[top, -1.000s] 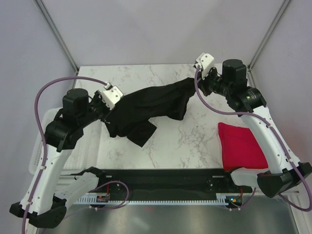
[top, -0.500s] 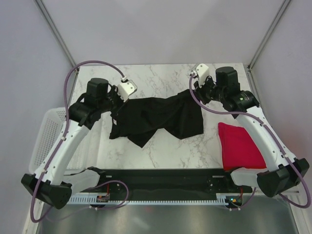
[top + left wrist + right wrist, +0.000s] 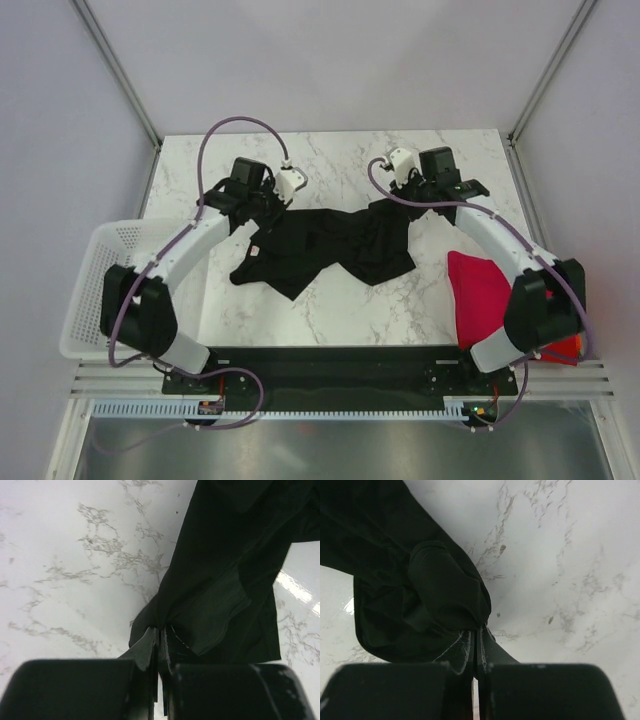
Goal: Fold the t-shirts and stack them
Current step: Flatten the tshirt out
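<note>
Both arms hold the black shirt (image 3: 330, 245) over the marble table (image 3: 340, 160).
The left gripper (image 3: 160, 632) and right gripper (image 3: 476, 632) are each clenched on a far edge of it. The cloth lies rumpled between them, and a folded red shirt (image 3: 490, 295) lies to the right.

We lose the near edge of the magenta-red shirt (image 3: 482, 285) beneath the right arm (image 3: 500, 235), and only a sliver of the orange-red one (image 3: 567, 349) peeks out beside it. In both wrist views the black shirt (image 3: 225, 570) runs off the frame's edge
</note>
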{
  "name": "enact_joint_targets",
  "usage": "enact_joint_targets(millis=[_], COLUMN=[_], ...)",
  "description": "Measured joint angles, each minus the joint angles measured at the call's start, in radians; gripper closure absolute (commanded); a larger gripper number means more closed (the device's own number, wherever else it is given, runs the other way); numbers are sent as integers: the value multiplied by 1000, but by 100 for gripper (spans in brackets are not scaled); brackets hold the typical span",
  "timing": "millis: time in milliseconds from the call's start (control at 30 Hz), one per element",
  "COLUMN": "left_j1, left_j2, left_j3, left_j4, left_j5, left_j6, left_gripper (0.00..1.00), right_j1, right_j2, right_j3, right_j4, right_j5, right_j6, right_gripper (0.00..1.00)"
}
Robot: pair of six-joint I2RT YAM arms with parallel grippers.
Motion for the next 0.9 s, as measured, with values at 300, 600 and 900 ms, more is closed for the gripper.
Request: enact_joint_targets(millis=[300, 600, 900], left_j1=[28, -27, -152], left_j2=[393, 262, 339], left_j3=[168, 196, 128], left_j4=[55, 48, -38], left_j5=[-12, 71, 52], left_j6=[-67, -98, -93], left_gripper=[43, 49, 38], right_j1=[-25, -94, -95], right_j2=[318, 399, 439], right_j3=[150, 227, 245], right_j4=[7, 4, -5], right_j5=[-71, -128, -156], right_j6=[-1, 2, 15], right_gripper=[100, 100, 100])
